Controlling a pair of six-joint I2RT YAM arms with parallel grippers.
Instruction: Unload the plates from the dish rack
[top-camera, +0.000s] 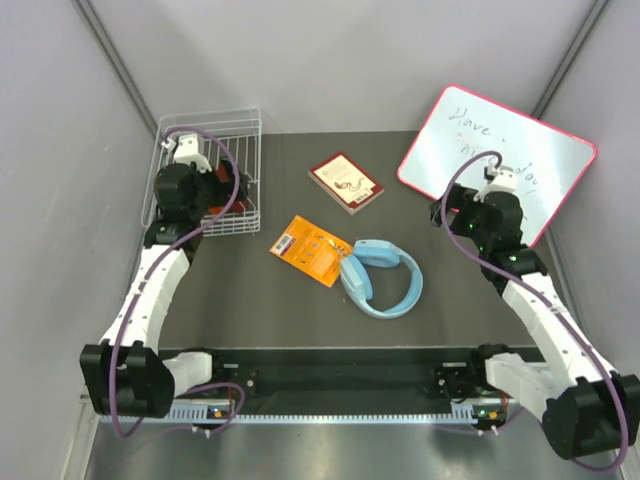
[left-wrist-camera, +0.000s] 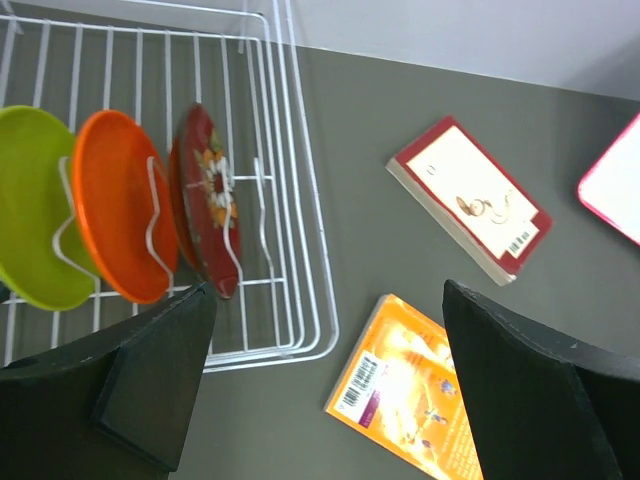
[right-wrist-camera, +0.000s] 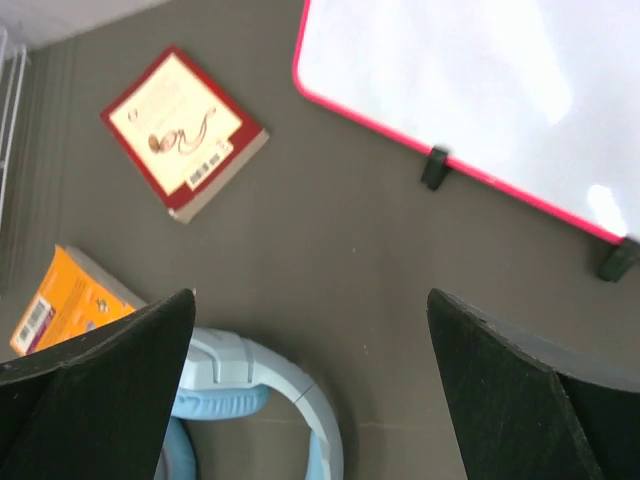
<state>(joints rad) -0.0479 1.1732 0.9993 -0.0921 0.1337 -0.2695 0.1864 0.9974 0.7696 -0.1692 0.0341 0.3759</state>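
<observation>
The white wire dish rack (top-camera: 258, 150) stands at the far left of the table; it also shows in the left wrist view (left-wrist-camera: 270, 352). Three plates stand upright between its prongs: a green plate (left-wrist-camera: 30, 200), an orange plate (left-wrist-camera: 115, 215) and a dark red flowered plate (left-wrist-camera: 205, 200). My left gripper (left-wrist-camera: 320, 400) is open and empty. It hovers above the rack's near right corner (top-camera: 222, 192) and hides the plates in the top view. My right gripper (right-wrist-camera: 310, 400) is open and empty above the table at the right (top-camera: 455, 215).
A red book (top-camera: 346, 183) lies at the middle back. An orange book (top-camera: 310, 250) and blue headphones (top-camera: 382, 278) lie mid-table. A pink-framed whiteboard (top-camera: 495, 165) leans at the back right. Grey walls close in the sides.
</observation>
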